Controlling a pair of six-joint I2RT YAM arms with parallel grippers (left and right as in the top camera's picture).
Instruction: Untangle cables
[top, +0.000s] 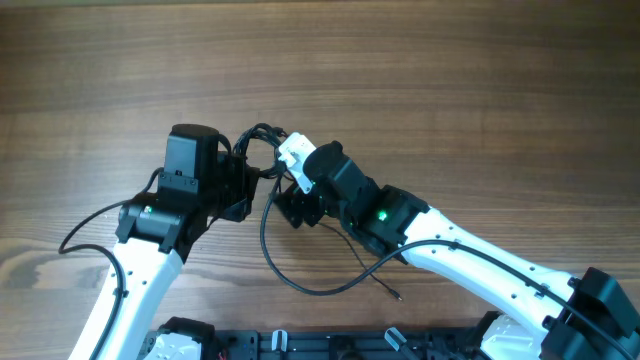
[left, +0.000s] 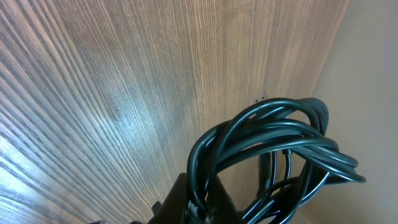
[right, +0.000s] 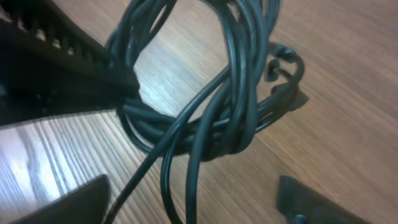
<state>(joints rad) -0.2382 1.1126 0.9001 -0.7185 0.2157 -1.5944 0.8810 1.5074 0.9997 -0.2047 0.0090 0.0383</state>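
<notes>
The cables (top: 262, 140) are thin black cords coiled into a knotted bundle at mid-table. One loose strand (top: 300, 282) loops toward the front edge and ends in a small plug (top: 397, 297). My left gripper (top: 248, 178) is shut on the bundle; in the left wrist view the coils (left: 280, 143) rise out of the jaws (left: 199, 202). My right gripper (top: 292, 203) is just right of the bundle. In the right wrist view it (right: 193, 208) stands open, and hanging strands (right: 186, 180) of the knot (right: 205, 118) run between its fingers (right: 68, 205) without touching them.
The wooden table (top: 450, 90) stretches bare to the back and to both sides. The arms' own thicker black cable (top: 85, 232) curves at the front left. A black rail (top: 330, 345) lies along the front edge. The left gripper's dark finger (right: 56, 68) fills the right wrist view's upper left.
</notes>
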